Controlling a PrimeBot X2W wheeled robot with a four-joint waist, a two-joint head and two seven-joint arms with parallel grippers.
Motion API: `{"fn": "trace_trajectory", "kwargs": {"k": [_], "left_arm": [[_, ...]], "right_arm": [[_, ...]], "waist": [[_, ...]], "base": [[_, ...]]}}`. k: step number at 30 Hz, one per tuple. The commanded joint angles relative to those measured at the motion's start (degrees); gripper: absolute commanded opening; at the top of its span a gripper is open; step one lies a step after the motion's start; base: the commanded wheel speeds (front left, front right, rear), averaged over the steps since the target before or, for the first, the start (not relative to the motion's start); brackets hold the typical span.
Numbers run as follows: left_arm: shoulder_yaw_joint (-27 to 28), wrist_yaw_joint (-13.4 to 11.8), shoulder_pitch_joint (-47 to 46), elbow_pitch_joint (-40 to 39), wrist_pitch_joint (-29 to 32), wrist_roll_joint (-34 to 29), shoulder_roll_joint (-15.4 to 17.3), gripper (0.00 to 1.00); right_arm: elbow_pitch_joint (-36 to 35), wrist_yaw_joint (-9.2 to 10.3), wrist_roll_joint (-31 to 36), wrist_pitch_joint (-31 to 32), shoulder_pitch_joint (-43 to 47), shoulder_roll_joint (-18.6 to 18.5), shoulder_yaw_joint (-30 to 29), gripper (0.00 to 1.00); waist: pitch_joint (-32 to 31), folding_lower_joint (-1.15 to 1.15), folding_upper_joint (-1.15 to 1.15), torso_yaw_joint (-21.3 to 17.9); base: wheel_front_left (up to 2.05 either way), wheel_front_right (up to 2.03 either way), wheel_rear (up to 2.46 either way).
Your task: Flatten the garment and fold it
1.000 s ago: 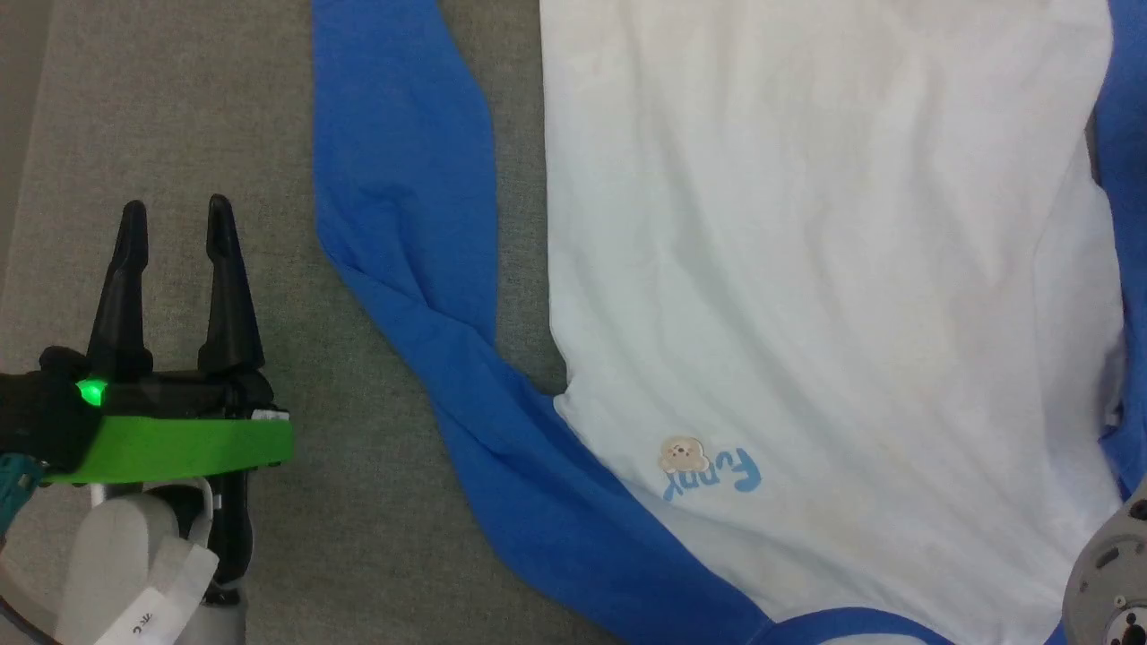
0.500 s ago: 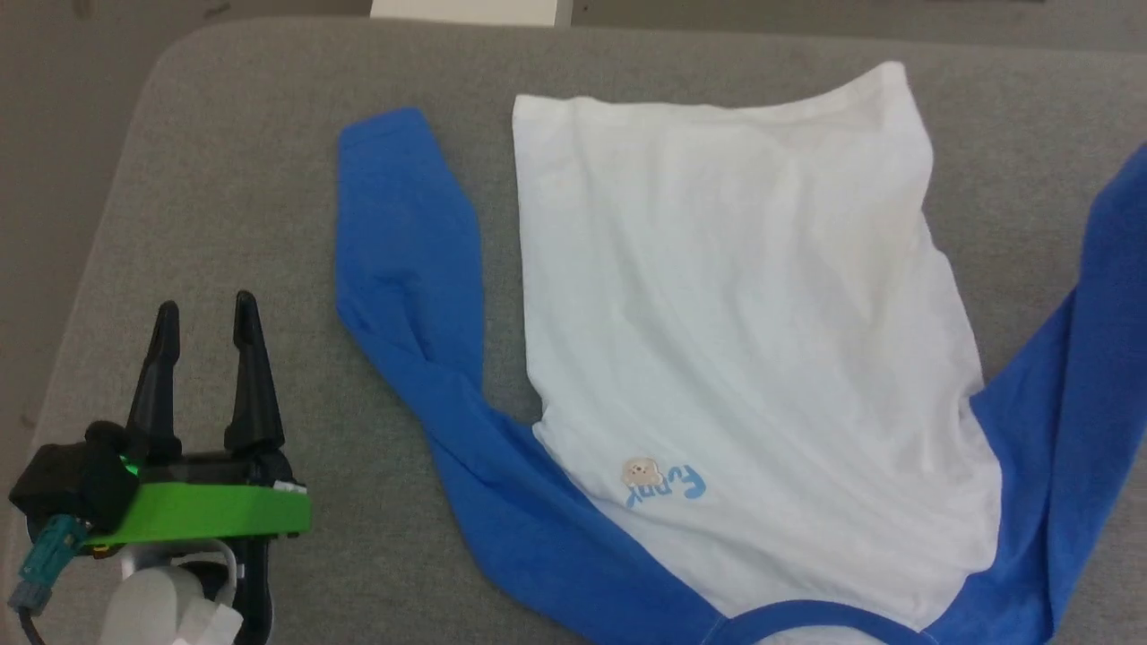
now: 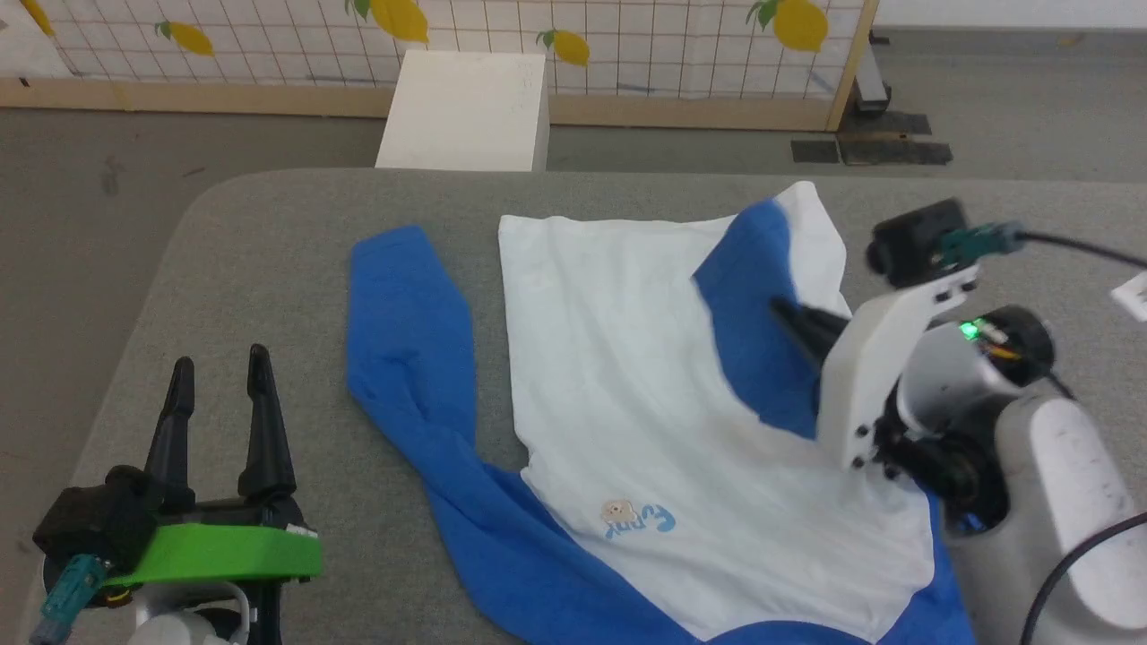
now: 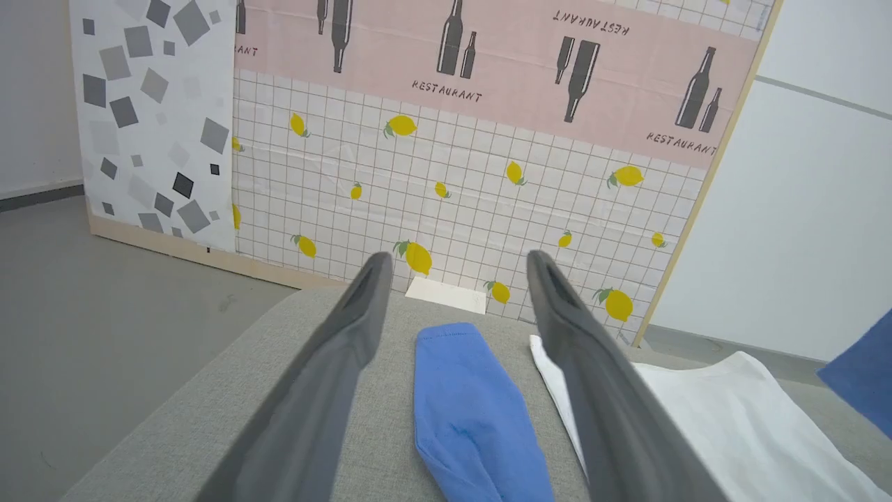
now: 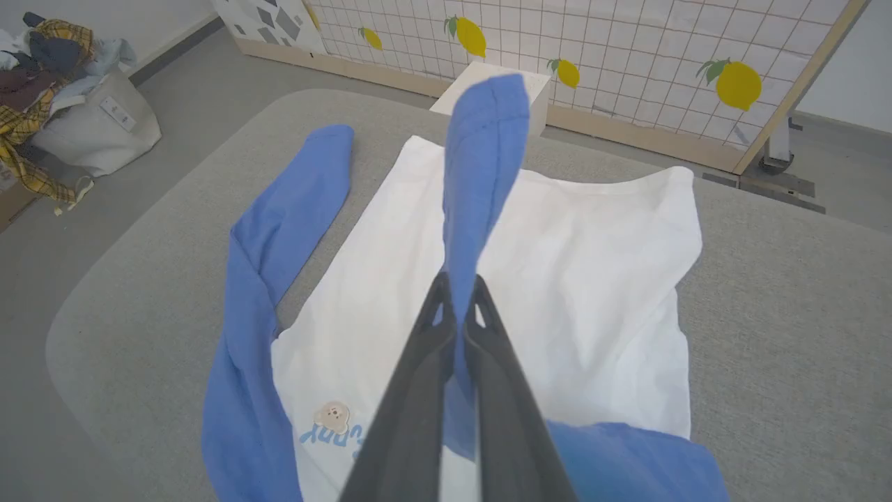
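1. The garment (image 3: 618, 421) lies spread on the grey padded table (image 3: 251, 251), with its collar toward me and its hem on the far side.
2. My right gripper (image 5: 456, 282) is pressed together on the right sleeve (image 5: 481, 139), held up over the white body. The sleeve's long axis runs straight on from the fingertips toward the hem.
3. My left gripper (image 3: 219, 363) stands spread and empty. The left sleeve (image 3: 403, 313) lies flat ahead and inboard of it, so that arm is the nearer one.
4. Half a second earlier the right sleeve trailed outward to the right, and the head camera has since tilted up.
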State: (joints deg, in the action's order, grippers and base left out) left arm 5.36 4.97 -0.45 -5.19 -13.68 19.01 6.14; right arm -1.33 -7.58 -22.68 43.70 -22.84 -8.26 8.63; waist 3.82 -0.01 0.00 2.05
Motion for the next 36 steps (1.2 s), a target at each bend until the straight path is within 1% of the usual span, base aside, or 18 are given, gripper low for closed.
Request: {"fn": "trace_trajectory", "kwargs": {"k": [1,3,7,12,18,19,20,22,24,28,31,36], "left_arm": [[0.0,-0.3,0.8,-0.2,0.2,0.0,-0.1,1.00],[-0.1,-0.4,1.1,-0.3,0.3,0.1,-0.1,1.00],[-0.4,-0.5,1.3,-0.2,0.5,0.5,-0.2,1.00],[-0.5,-0.5,1.5,0.2,0.5,0.9,-0.1,1.00],[-0.4,-0.5,1.7,0.6,0.3,1.4,0.0,1.00],[-0.5,-0.5,1.6,0.7,0.3,1.5,0.0,1.00],[-0.5,-0.5,1.6,0.8,0.3,1.5,0.1,1.00],[-0.5,-0.5,1.5,1.0,0.2,1.6,0.1,1.00],[-0.5,-0.5,1.4,1.1,0.2,1.7,0.2,1.00],[-0.6,-0.5,1.4,1.3,0.3,1.7,0.6,1.00],[-0.6,-0.7,1.5,1.3,0.6,1.8,0.8,1.00],[-0.8,-0.8,1.2,1.4,0.9,2.3,0.8,1.00]], "right_arm": [[0.7,0.09,-0.5,-0.9,1.3,0.5,1.6,0.00],[2.6,0.09,-1.3,-2.3,3.1,1.9,4.1,0.00],[6.9,0.09,-1.6,-4.1,5.6,3.1,9.8,0.00],[10.9,0.09,-2.8,-3.5,8.4,2.8,16.6,0.00],[14.1,0.09,-3.1,-4.4,9.7,1.7,20.1,0.00],[14.4,0.09,-3.4,-4.8,9.6,1.7,20.5,0.68],[14.6,0.09,-3.8,-5.2,9.6,1.8,20.5,1.00],[14.2,0.09,-5.0,-6.0,9.3,2.0,20.3,1.00],[13.0,0.09,-6.8,-7.3,9.0,2.4,18.8,1.00],[8.3,0.09,-10.4,-10.0,8.5,3.1,13.0,1.00],[4.1,0.09,-10.9,-13.8,7.9,3.7,4.8,1.00],[0.4,0.09,-7.6,-20.4,6.1,4.5,-11.0,1.00]], "waist": [[-1.1,0.01,0.00,0.7],[-1.0,0.01,0.00,1.5],[-0.6,0.01,0.00,3.0],[-0.1,0.01,0.00,4.3],[0.4,0.01,0.00,4.3],[0.5,0.01,0.00,4.2],[0.5,0.01,0.00,4.1],[0.5,0.01,0.00,3.8],[0.4,0.01,0.00,3.4],[0.1,0.01,0.00,2.5],[0.1,0.01,0.00,1.7],[0.4,0.01,0.00,0.5]], "base": [[0.00,0.00,0.00],[0.00,0.00,0.00],[0.00,0.00,0.00],[0.00,0.00,0.00],[0.00,0.00,0.00],[0.00,0.00,0.00],[0.00,0.00,0.00],[0.00,0.00,0.00],[0.00,0.00,0.00],[0.00,0.00,0.00],[0.00,0.00,0.00],[0.00,0.00,0.00]]}}
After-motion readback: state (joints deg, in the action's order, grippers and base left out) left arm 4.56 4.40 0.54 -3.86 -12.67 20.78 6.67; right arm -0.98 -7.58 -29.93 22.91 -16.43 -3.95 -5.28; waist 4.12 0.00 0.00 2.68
